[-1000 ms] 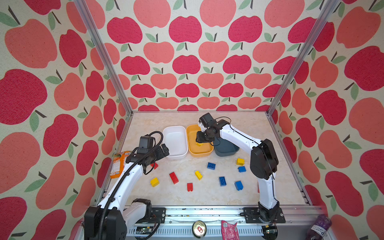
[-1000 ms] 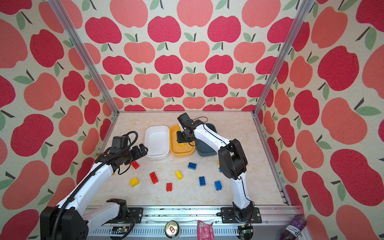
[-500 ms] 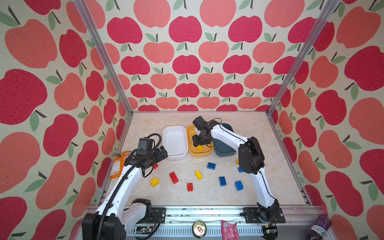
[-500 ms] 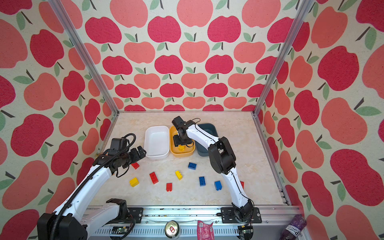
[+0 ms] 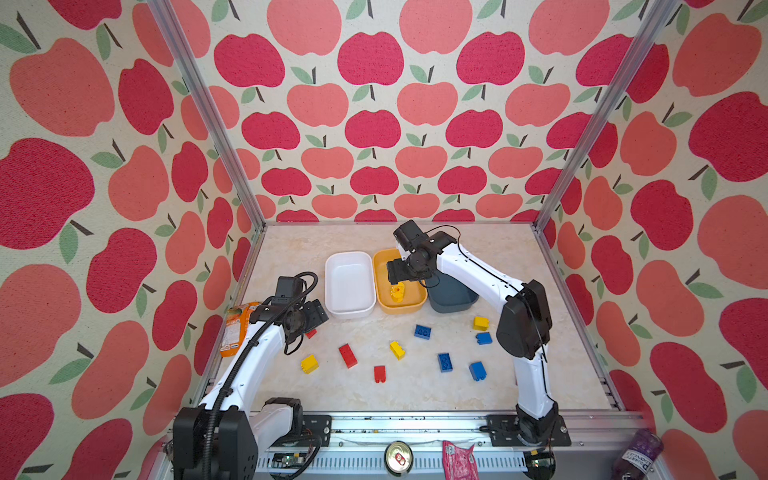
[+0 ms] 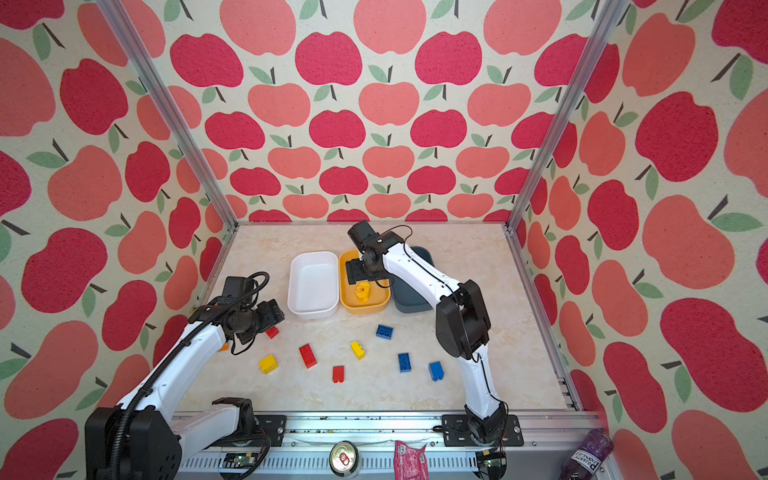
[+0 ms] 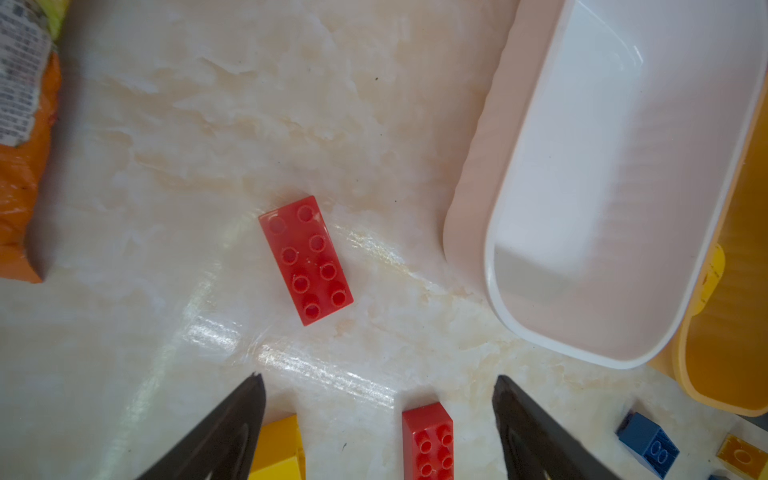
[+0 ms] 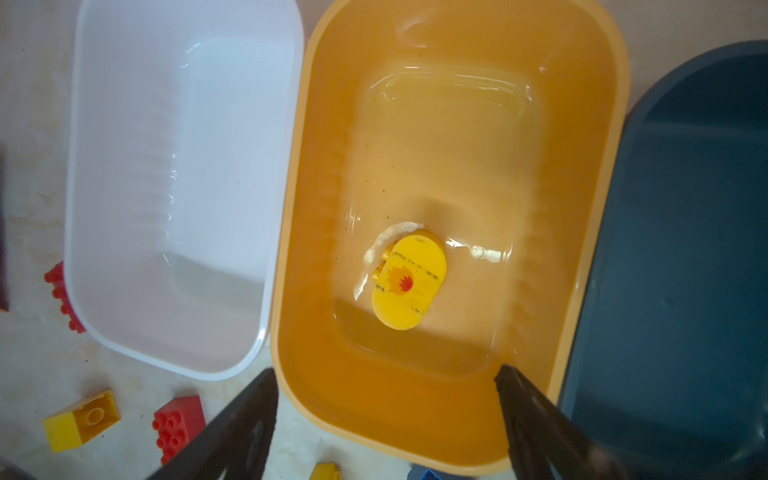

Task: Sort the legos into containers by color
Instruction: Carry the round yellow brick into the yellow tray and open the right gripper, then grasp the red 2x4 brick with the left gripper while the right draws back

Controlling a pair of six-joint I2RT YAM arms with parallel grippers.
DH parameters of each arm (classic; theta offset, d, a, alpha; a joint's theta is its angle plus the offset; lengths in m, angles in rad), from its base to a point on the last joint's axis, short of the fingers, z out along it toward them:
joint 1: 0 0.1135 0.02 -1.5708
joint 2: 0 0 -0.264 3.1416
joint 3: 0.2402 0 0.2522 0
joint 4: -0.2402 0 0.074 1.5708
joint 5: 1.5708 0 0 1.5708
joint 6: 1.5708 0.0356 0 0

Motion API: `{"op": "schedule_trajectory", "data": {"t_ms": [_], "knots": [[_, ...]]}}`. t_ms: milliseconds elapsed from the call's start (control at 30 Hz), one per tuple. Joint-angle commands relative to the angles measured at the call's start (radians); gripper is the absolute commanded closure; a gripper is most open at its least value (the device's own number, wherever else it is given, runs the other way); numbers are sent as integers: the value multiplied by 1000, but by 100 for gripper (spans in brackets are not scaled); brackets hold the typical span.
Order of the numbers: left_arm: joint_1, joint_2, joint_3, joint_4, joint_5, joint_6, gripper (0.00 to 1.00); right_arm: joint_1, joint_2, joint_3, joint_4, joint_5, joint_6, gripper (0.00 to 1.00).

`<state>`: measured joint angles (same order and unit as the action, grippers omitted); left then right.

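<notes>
target: red eight-stud plastic brick (image 7: 305, 259) ahead of my left jaws, long axis slightly skewed
jaws: both pairs released, empty

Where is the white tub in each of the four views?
In a top view: white tub, mid-table, leftmost of three tubs.
In a top view: same place.
Left wrist: past the long red brick.
Right wrist: beside the yellow-orange tub, which holds a yellow piece.
Shared landmark: that yellow-orange tub.
</notes>
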<state>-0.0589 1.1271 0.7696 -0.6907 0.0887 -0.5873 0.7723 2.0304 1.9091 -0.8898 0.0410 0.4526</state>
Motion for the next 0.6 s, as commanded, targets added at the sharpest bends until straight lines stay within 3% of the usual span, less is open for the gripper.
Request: {"op": "schedule_trajectory", "data": {"t_ms": [0,233,567], "knots": [[32,8,21,-60,-35,2,16,5,-93,-63,-9,-3,36,12],[70,55,14,-22,-36,-50,20,-8,-240,-227,13,-58,34,7],[73,176,48,8,-49,-78,23,-114,-386,-406,43,-146,9,5]]}}
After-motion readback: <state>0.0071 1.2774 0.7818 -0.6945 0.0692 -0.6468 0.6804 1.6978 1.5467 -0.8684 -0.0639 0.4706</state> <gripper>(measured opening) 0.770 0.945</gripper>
